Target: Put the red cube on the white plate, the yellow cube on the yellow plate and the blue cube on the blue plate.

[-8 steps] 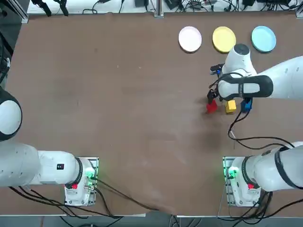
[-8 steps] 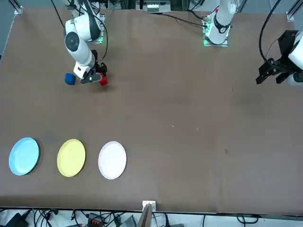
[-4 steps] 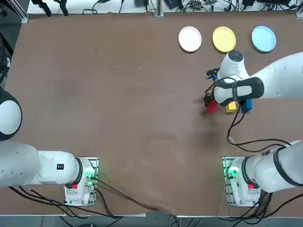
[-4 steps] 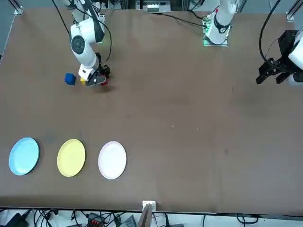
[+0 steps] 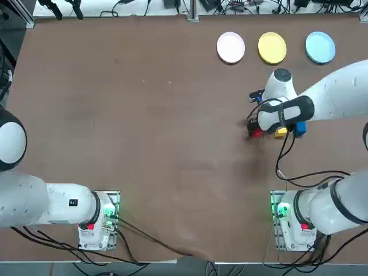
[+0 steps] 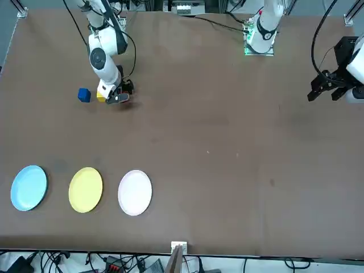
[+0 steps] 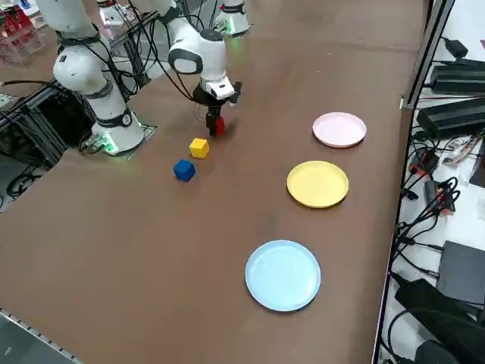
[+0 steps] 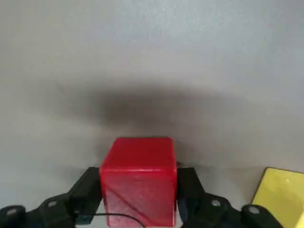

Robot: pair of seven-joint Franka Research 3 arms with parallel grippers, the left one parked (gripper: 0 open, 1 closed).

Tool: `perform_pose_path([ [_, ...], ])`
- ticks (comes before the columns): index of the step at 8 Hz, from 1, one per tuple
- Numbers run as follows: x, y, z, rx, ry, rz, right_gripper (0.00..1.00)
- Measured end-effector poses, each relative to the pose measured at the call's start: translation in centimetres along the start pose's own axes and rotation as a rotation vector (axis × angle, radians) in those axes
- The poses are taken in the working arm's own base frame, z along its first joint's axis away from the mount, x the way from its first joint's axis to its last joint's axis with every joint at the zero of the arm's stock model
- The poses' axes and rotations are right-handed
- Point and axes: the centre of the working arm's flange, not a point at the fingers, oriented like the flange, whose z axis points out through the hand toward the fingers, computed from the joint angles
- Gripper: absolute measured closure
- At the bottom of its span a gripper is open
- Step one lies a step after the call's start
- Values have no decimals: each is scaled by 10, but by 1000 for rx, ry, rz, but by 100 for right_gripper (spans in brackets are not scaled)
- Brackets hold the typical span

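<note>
The red cube (image 8: 137,175) rests on the brown table, and my right gripper (image 8: 137,192) is lowered over it with a black finger (image 8: 88,187) pressed to each side. In the right side view the red cube (image 7: 217,125) shows under the gripper (image 7: 216,120). The yellow cube (image 5: 280,132) lies just beside it and the blue cube (image 5: 300,129) a little further right. At the table's far edge stand the white plate (image 5: 230,47), the yellow plate (image 5: 272,48) and the blue plate (image 5: 320,47), all bare.
Cables and black boxes (image 7: 455,76) lie beyond the table's far edge. The arm's cable (image 5: 282,164) loops over the table in front of the cubes. Bare brown table (image 5: 144,115) spreads to the left.
My right gripper has come down and slid slightly left over the red cube, and its fingers have closed in against the cube's sides. The cubes and plates have stayed in place.
</note>
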Motion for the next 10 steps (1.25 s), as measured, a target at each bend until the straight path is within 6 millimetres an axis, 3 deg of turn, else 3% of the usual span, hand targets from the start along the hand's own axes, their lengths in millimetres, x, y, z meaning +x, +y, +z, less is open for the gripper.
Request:
perform_pose_path([
  [2,0,0,0,0,1,2,30],
  [4,8,1,-11,7,44,18,30],
  [7,55,19,-73,38,183,91,30],
  [10,125,17,-139,51,122,110,30],
])
